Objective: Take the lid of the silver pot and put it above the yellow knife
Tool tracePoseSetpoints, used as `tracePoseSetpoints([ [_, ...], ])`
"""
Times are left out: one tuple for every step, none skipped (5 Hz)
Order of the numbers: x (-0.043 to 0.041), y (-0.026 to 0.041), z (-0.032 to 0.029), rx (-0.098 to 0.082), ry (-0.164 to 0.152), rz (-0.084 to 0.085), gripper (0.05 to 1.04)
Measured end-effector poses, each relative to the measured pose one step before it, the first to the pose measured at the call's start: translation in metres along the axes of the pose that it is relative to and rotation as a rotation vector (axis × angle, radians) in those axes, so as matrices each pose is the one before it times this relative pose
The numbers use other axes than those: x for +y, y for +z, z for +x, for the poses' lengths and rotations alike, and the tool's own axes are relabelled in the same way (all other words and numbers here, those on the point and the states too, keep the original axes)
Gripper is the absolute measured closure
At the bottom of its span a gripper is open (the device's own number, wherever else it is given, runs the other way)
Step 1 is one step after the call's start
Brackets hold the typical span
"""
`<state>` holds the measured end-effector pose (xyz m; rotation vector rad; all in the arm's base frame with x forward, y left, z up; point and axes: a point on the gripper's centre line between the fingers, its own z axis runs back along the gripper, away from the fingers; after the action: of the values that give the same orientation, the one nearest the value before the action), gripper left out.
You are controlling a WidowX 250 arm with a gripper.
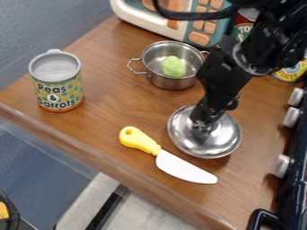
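Here, see gripper [203, 127] at middle of silver lid [210, 146], on far side of yellow knife [170, 162]; cannot tell whether wide or narrow.

Lid [208, 148]: polished metal, smooth, mirror-bright highlights. Pot [173, 82]: metal, shiny, smooth-walled, with metal wire handles. Knife [182, 168]: smooth and plastic-looking throughout, handle softly shiny, blade nearer matt. Bench [102, 126]: wood-look top, visible grain, satin sheen. Peas-and-carrots can [60, 92]: smooth printed side, dull grey top. Green piece [174, 66]: matt, slightly uneven. Stove knobs [280, 165]: smooth, metallic-looking, low sheen.
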<state>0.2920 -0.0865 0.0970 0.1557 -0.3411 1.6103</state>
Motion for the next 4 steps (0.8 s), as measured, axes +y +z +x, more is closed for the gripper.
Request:
tracePoseSetpoints([
  [-0.00981, -0.00581, -0.00034, 0.0089, 0.0179, 0.0111, 0.806],
  [-0.00101, -0.01513, -0.00902, -0.0051, -0.0334, 0.0194, 0.806],
  [-0.00334, -0.00146, -0.01258, -0.0042, -0.0541, -0.0149, 0.744],
  [-0.00096, -0.00038, -0.0023, 0.0026, -0.0216, 0.0006, 0.453],
])
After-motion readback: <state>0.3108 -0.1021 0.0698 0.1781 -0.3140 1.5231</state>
